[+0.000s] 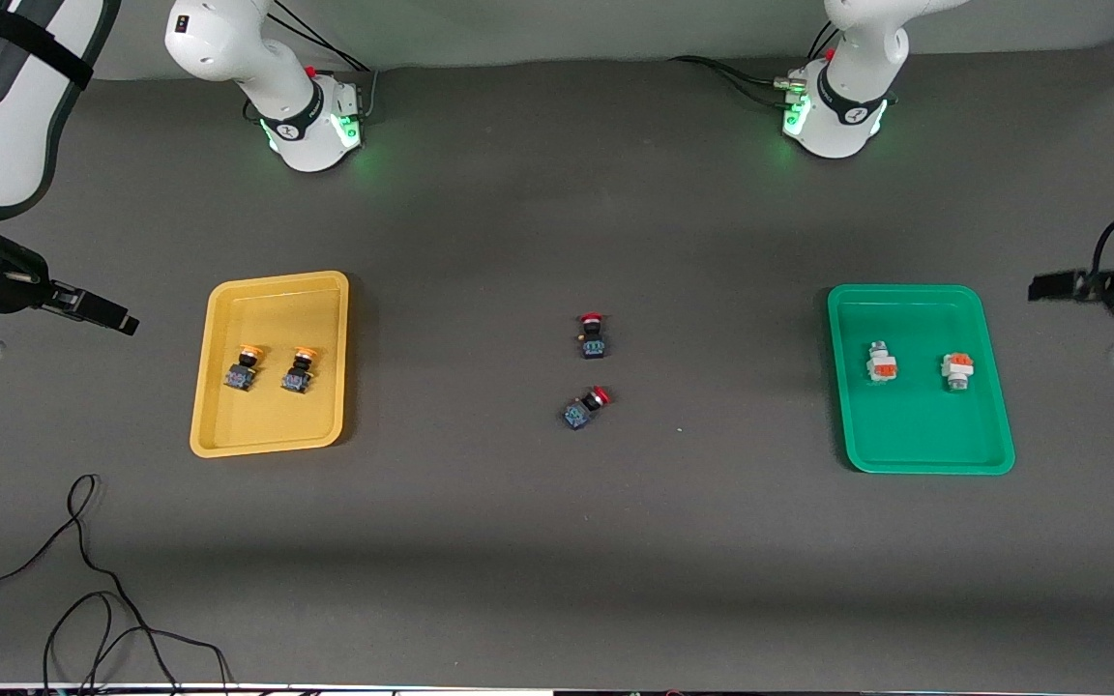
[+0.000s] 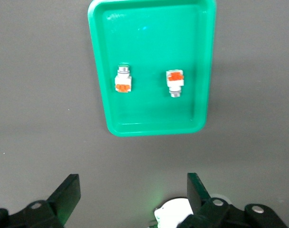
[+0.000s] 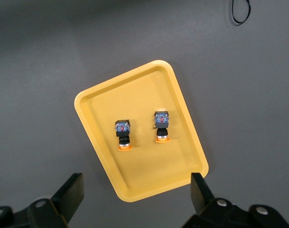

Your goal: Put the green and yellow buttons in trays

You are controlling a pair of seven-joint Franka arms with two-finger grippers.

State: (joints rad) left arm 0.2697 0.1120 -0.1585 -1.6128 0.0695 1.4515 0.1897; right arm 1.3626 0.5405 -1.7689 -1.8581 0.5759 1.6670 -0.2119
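The yellow tray (image 1: 272, 425) lies toward the right arm's end and holds two yellow-capped buttons (image 1: 243, 367) (image 1: 298, 369) side by side. The right wrist view shows the tray (image 3: 144, 175) and both buttons (image 3: 122, 134) (image 3: 161, 126). The green tray (image 1: 924, 435) lies toward the left arm's end and holds two white-grey buttons with orange blocks (image 1: 881, 364) (image 1: 956, 370). The left wrist view shows this tray (image 2: 149, 109) and its buttons (image 2: 123, 80) (image 2: 174, 81). My right gripper (image 1: 117, 319) (image 3: 136, 192) is open and empty, raised beside the yellow tray. My left gripper (image 1: 1045, 287) (image 2: 132, 192) is open and empty, raised beside the green tray.
Two red-capped dark switches (image 1: 593, 335) (image 1: 585, 407) lie on the dark table between the trays. A loose black cable (image 1: 83, 580) lies at the near corner at the right arm's end. The arm bases (image 1: 310, 121) (image 1: 837, 111) stand along the table's edge farthest from the camera.
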